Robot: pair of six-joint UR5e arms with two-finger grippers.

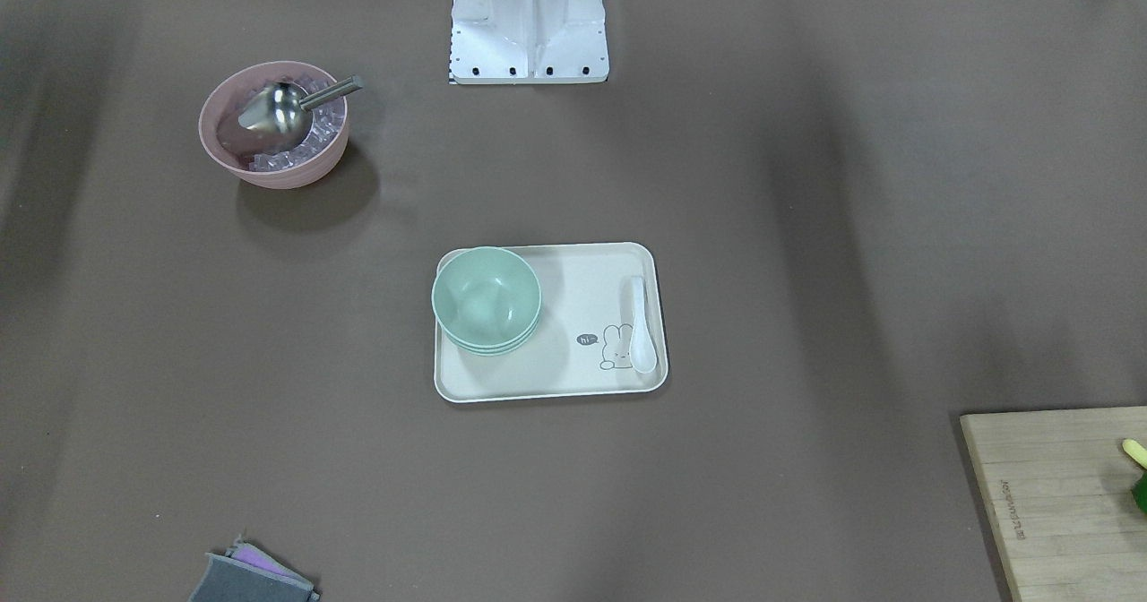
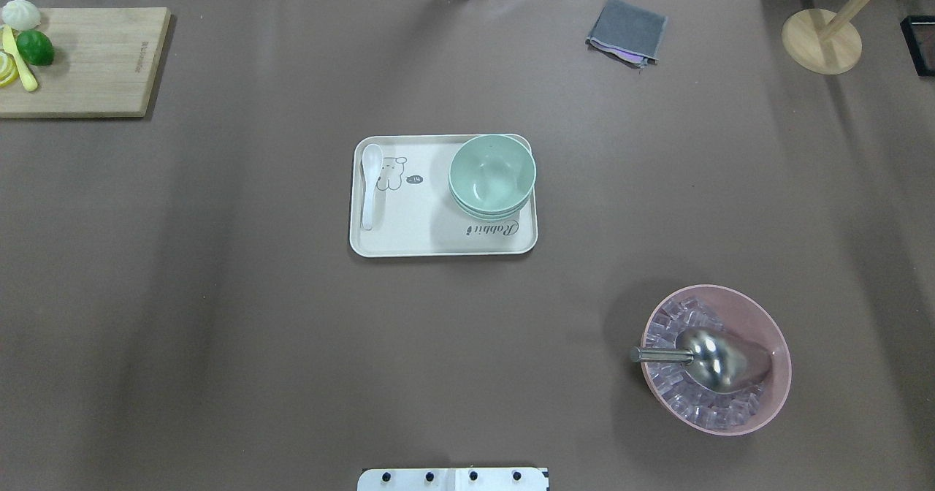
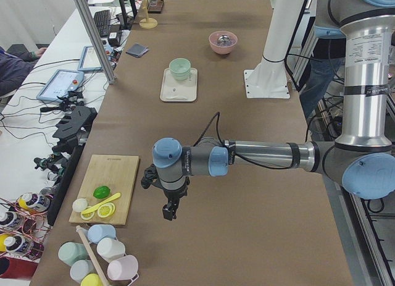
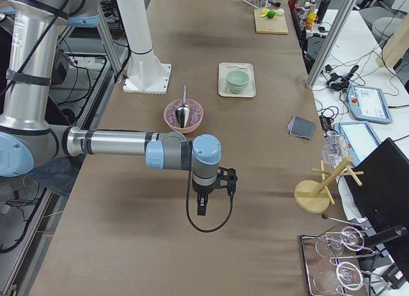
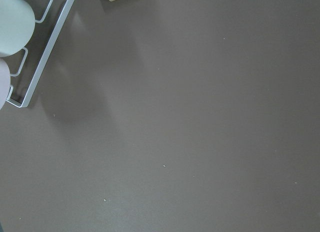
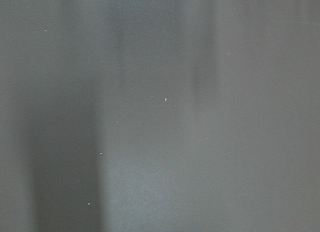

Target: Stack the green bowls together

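I find the bench [image 2: 219, 330] laid with a brown matte covering, marked by soft shadow bands; both wrist views show a few pale specks on it. The green bowls [image 2: 491, 173] sit nested as one stack of three on the cream tray [image 2: 416, 217] at mid-bench, midway along the tray's short side, on the robot's right. A white spoon [image 2: 370, 184] lies along the tray's opposite short side. The pink bowl [image 2: 778, 374], holding clear cubes and a metal scoop [image 2: 719, 359], stands well apart, nearer the base on the right. A cutting board [image 2: 95, 60] with fruit occupies the far left corner. A grey cloth [image 2: 627, 31] and a wooden stand [image 2: 820, 40] lie toward the far right. The left hand [image 3: 169, 210] and right hand [image 4: 201, 208] hang over the covering at opposite ends, well apart from the tray; I cannot tell whether either is spread or pressed together. Side desks carry tablets and cables
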